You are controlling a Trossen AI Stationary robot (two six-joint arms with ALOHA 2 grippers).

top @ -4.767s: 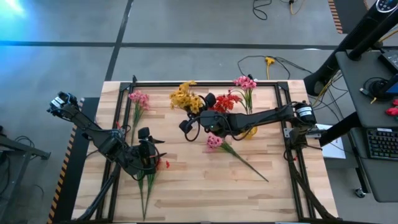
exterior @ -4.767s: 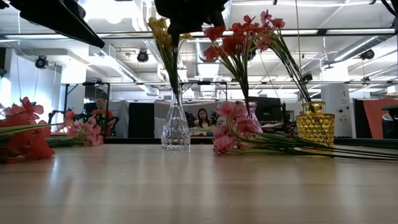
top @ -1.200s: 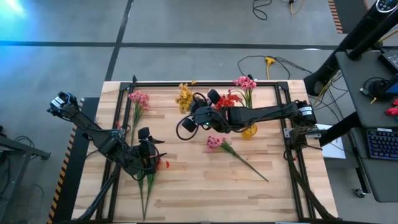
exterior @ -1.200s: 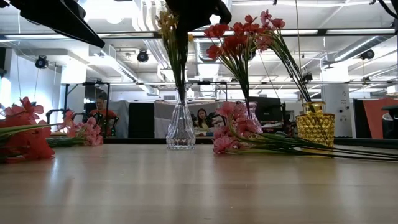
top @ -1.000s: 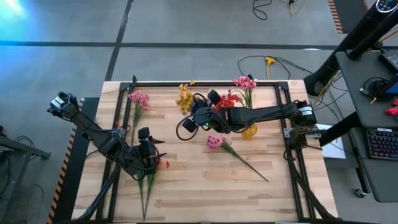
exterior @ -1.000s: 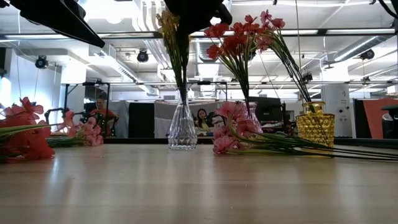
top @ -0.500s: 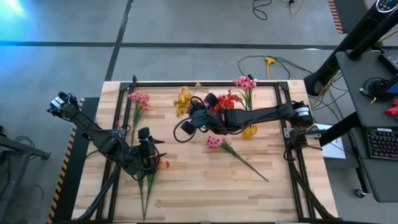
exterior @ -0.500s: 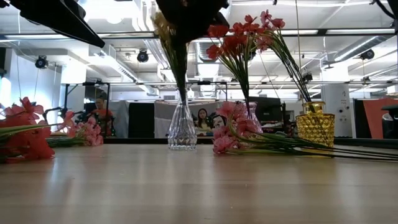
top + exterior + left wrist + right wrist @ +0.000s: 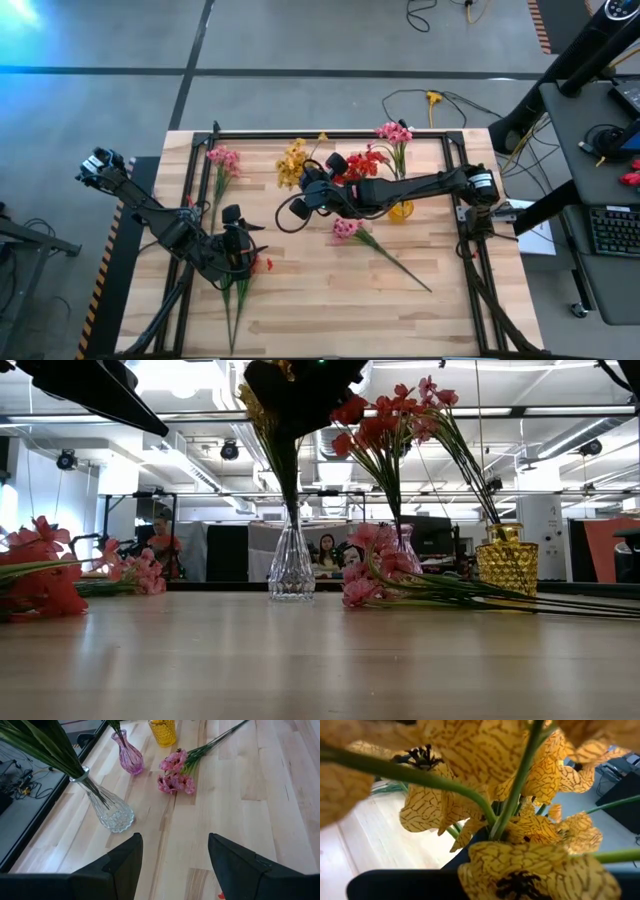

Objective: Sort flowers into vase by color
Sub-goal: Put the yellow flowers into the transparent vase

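The wooden table (image 9: 330,300) carries 3 vases along its far side. The right arm reaches across to the far middle, its right gripper (image 9: 303,178) clenched on the yellow flowers (image 9: 292,162), whose stems stand in the clear glass vase (image 9: 292,568). Just right of it, the red flowers (image 9: 366,160) stand in the pink vase (image 9: 128,756), and further right pink flowers (image 9: 394,132) stand in the yellow vase (image 9: 505,561). A loose pink sprig (image 9: 347,228) lies on the table near the middle. Another pink sprig (image 9: 223,158) lies at the far left. The left gripper (image 9: 232,216) hangs near the left side, fingers spread and empty, just beside a red sprig (image 9: 262,264) on the table.
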